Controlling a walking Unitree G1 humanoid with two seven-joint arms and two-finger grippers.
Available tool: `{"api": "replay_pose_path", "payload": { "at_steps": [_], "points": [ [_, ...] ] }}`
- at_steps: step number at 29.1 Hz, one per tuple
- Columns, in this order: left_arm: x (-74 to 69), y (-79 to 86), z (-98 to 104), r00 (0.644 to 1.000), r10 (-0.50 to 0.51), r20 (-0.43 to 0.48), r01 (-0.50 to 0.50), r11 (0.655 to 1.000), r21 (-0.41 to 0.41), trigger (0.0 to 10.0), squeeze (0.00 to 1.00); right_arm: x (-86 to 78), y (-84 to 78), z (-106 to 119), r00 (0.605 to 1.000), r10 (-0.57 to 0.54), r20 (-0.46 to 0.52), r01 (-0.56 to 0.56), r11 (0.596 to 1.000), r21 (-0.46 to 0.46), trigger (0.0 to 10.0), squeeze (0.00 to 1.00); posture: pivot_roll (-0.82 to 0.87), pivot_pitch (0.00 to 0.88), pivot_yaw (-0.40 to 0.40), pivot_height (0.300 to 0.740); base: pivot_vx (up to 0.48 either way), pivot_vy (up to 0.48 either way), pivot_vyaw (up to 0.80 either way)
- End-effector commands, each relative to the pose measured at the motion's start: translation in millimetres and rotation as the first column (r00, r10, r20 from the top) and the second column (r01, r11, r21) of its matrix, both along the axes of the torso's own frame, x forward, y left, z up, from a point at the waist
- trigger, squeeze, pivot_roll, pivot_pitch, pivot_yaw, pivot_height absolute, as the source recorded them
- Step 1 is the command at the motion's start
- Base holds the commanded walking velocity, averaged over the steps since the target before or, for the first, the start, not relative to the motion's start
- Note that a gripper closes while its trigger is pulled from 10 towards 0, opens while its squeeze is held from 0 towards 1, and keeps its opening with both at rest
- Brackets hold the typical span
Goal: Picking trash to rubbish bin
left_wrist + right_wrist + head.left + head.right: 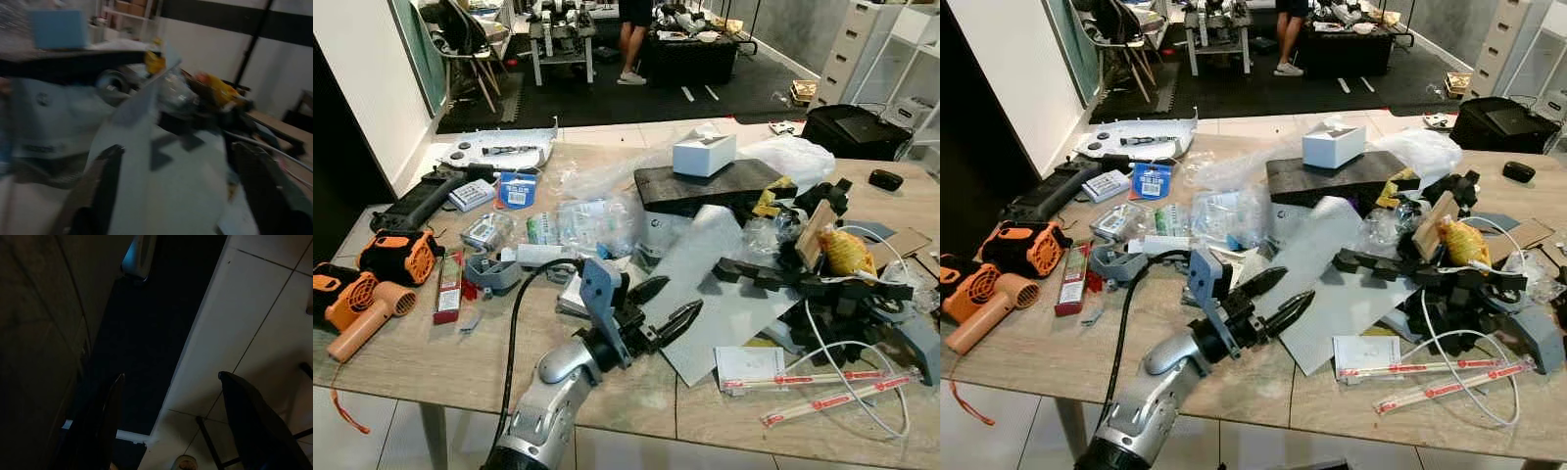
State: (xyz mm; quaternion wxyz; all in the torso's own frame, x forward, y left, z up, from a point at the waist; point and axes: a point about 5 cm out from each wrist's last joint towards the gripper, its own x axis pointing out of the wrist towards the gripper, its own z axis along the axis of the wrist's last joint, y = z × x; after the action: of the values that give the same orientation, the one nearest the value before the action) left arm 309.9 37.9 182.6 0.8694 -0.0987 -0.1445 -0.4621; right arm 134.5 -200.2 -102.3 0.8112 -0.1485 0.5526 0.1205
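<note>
One large pale grey sheet of card or plastic (705,279) lay tilted across the middle of the cluttered wooden table (421,357), its far end leaning against a dark slab (710,186) that carried one white box (704,154). Just right of the sheet's near end lay one small white paper packet (748,365) and two long clear wrappers with red printing (822,390), the writing too small to read. A heap of black foam pieces (822,284) sat to the right, with one yellow crumpled bag (847,253) on top and a white cable (847,377) looping toward the near edge. Crumpled clear plastic bags (592,220) lay left of the slab. The left gripper (668,305) reached forward from the near edge on its silver arm, angled up and to the right, its two black fingers spread apart and holding nothing, their tips at the left edge of the grey sheet; the left wrist view, blurred, showed the sheet (161,171) between the fingers. The right gripper (171,382) hung low over white floor tiles, its fingers parted and empty. On the left of the table lay two orange and black tools (372,279), one red flat packet (449,287) and one blue-labelled packet (517,189), none legible. Far across the room, one person's legs (633,44) stood by a dark bench.
</note>
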Motion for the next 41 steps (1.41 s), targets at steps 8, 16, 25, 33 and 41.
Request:
{"api": "replay_pose_path", "payload": {
  "at_steps": [8,16,25,33,41],
  "points": [
    [6.0,12.9,-13.6,0.989,0.148,-0.028,-0.147,0.989,0.035,10.0,1.00,-11.6,8.9,-5.0,0.999,-0.002,-0.035,0.003,1.000,0.027,10.0,0.00,-0.12,0.212,0.080,0.740,0.000,0.000,0.00],
    [2.6,10.8,-21.5,0.988,0.153,-0.025,-0.151,0.987,0.056,10.0,1.00,-13.6,11.1,-5.8,0.999,-0.002,-0.039,0.003,0.999,0.033,10.0,0.00,-0.12,0.216,0.085,0.740,0.000,0.000,0.00],
    [2.5,6.6,-25.8,0.983,0.182,0.035,-0.185,0.974,0.130,10.0,0.73,-14.3,10.0,-5.9,0.999,-0.005,-0.041,0.007,0.999,0.031,10.0,0.00,-0.13,0.217,0.085,0.740,0.000,0.000,0.00],
    [11.0,12.9,-31.8,0.951,0.277,0.136,-0.304,0.918,0.255,10.0,0.00,-19.5,7.5,-7.0,0.999,-0.007,-0.049,0.009,0.999,0.032,10.0,0.00,-0.13,0.243,0.081,0.740,0.000,0.000,0.00],
    [4.7,4.8,-35.8,0.970,0.207,0.127,-0.234,0.938,0.254,10.0,0.00,-35.1,2.3,-10.1,0.997,-0.018,-0.080,0.020,0.999,0.027,10.0,0.00,-0.15,0.288,0.078,0.740,0.000,0.000,0.00]
  ]
}}
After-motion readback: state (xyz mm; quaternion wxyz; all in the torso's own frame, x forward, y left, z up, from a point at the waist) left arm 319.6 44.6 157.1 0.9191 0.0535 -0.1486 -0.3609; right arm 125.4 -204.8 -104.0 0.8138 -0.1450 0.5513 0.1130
